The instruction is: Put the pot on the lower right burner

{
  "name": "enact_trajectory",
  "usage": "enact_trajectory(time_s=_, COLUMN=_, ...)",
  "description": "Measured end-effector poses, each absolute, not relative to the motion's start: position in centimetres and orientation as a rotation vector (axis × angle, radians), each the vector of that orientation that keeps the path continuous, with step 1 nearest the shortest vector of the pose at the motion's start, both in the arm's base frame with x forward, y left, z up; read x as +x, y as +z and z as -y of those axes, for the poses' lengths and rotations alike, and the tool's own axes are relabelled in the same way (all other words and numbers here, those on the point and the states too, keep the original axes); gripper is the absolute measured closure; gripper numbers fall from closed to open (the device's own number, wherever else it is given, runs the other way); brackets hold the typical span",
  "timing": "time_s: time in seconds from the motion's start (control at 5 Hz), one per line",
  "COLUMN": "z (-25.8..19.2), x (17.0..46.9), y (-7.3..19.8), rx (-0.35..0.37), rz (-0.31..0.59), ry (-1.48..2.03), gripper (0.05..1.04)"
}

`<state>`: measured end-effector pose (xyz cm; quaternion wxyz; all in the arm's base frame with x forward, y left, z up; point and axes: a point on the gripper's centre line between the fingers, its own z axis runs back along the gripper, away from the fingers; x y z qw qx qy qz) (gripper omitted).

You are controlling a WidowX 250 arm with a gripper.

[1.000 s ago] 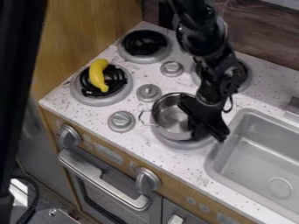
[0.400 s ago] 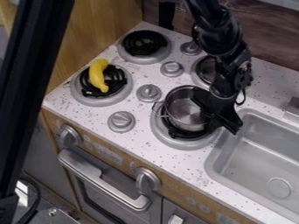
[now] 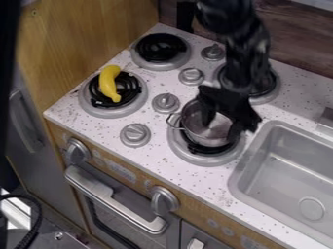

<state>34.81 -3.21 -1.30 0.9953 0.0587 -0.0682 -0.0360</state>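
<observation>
Pot [image 3: 212,133] seemingly on lower right burner [image 3: 189,155], banana [image 3: 109,83] on lower left burner [image 3: 98,111], sink [image 3: 292,175] rightmost

A toy kitchen before you, speckled countertop [image 3: 286,111], four coil burners [image 3: 161,47] clockwise from your 10 to 5 o'clock, stove knobs [image 3: 135,135] among them, sink [image 3: 283,187] at your 4, oven handle [image 3: 116,198] at your 7.

Single high camera, slanting down over the whole stovetop.
</observation>
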Motion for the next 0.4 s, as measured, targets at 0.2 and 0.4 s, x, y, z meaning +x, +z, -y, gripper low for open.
enact_trajectory(time_s=0.2, z=2.4, x=32.7, y=2.0, rx=0.091, rz=0.136, ry=-0.026, gripper=0.079)
enact_trajectory(time_s=0.4, z=1.3, x=31.2, y=4.5, rx=0.05, rz=0.109, ry=0.038, gripper=0.084)
